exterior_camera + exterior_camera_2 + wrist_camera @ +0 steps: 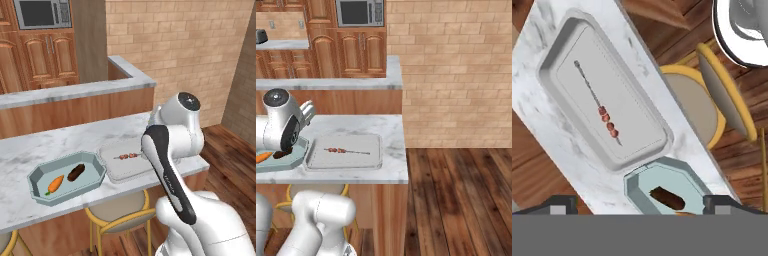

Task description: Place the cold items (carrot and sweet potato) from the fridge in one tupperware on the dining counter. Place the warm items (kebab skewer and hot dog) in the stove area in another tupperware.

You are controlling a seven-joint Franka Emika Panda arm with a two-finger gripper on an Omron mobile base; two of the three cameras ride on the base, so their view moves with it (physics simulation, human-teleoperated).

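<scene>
On the marble dining counter (30,145) a teal octagonal tupperware (35,175) (298,150) (632,182) holds the orange carrot (55,184) (262,157) and the dark sweet potato (76,172) (278,155) (668,198). Right beside it a grey rectangular tupperware (125,170) (356,160) (627,100) holds the kebab skewer (127,156) (336,150) (608,120), lying flat. My gripper (644,206) hovers high above the two containers, open, with nothing between its fingertips (562,204). The hot dog is out of view.
Yellow-framed stools (117,212) (687,100) stand under the counter's near edge. A higher counter ledge (75,90) runs behind, with wooden cabinets and a microwave (42,12) beyond. A brick wall (456,75) closes the right side. Wooden floor (456,200) lies past the counter's end.
</scene>
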